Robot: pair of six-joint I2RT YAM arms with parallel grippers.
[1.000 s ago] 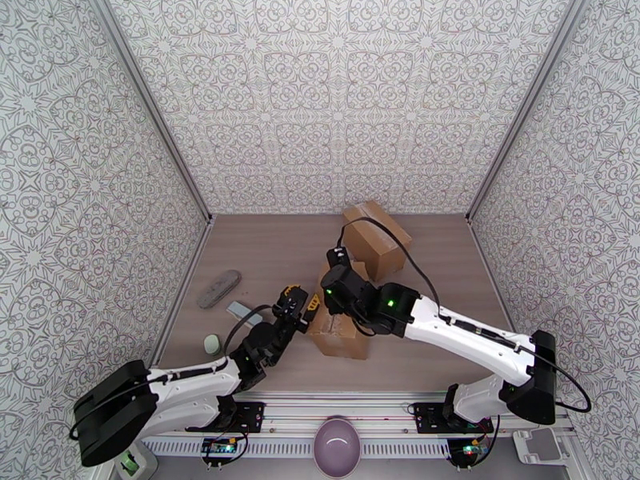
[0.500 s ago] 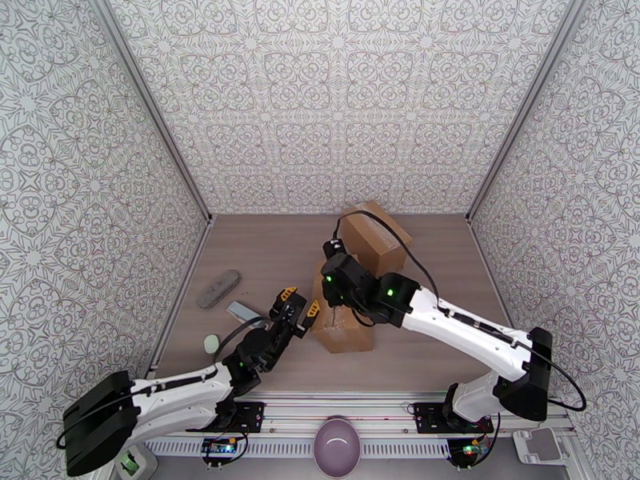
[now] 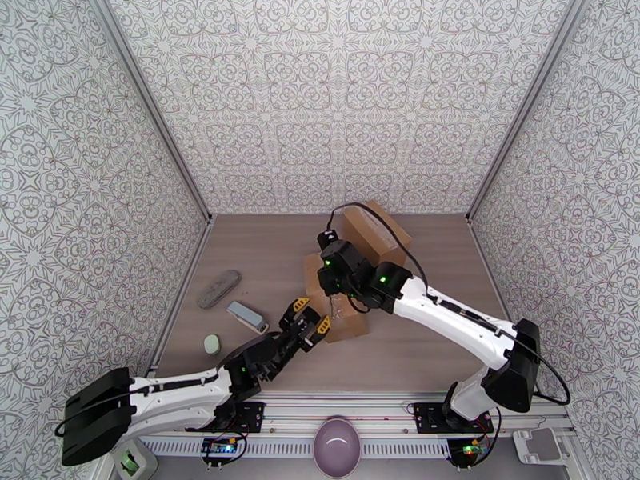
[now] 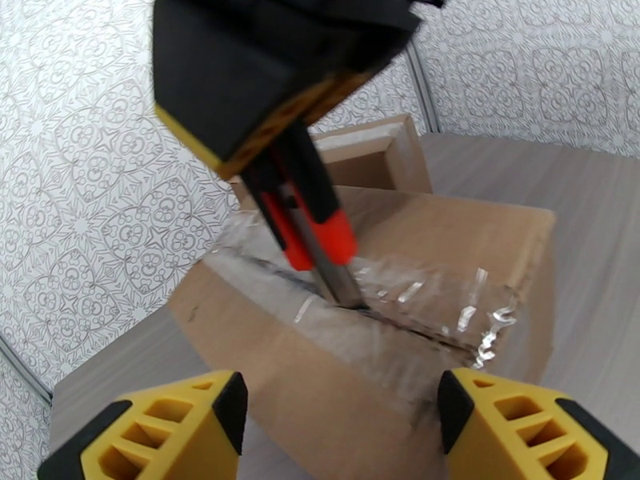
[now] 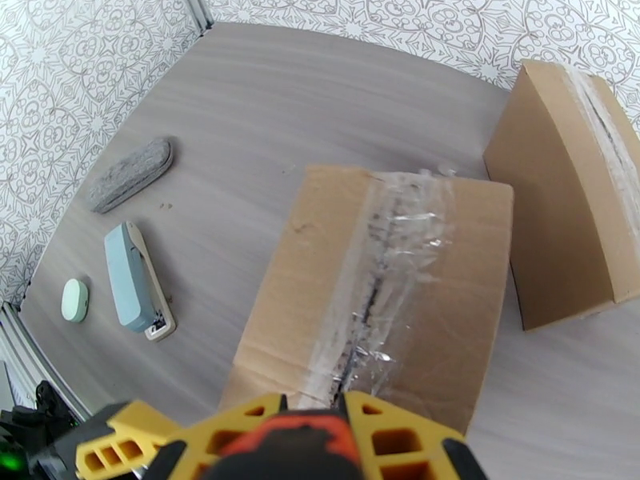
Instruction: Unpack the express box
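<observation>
Top external: right arm (image 3: 448, 314) arches over the taped box (image 3: 352, 323) at desk (image 3: 264, 258) centre; right hand (image 3: 334, 291) clamped on an orange cutter (image 4: 316, 226), blade on the seam (image 5: 376, 282). Left hand (image 3: 312, 315) spread wide, empty, beside the box.

Grey-patterned white walls (image 3: 336, 98) enclose a pale wood-grain tabletop (image 3: 264, 250).

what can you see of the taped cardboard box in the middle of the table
Brown cardboard box, closed, lying flat on the wooden table. Clear tape, wrinkled and torn, runs along its top seam, which looks partly slit. A red-and-black cutter held in the right end effector has its blade in that seam. A second box stands apart behind it.
</observation>
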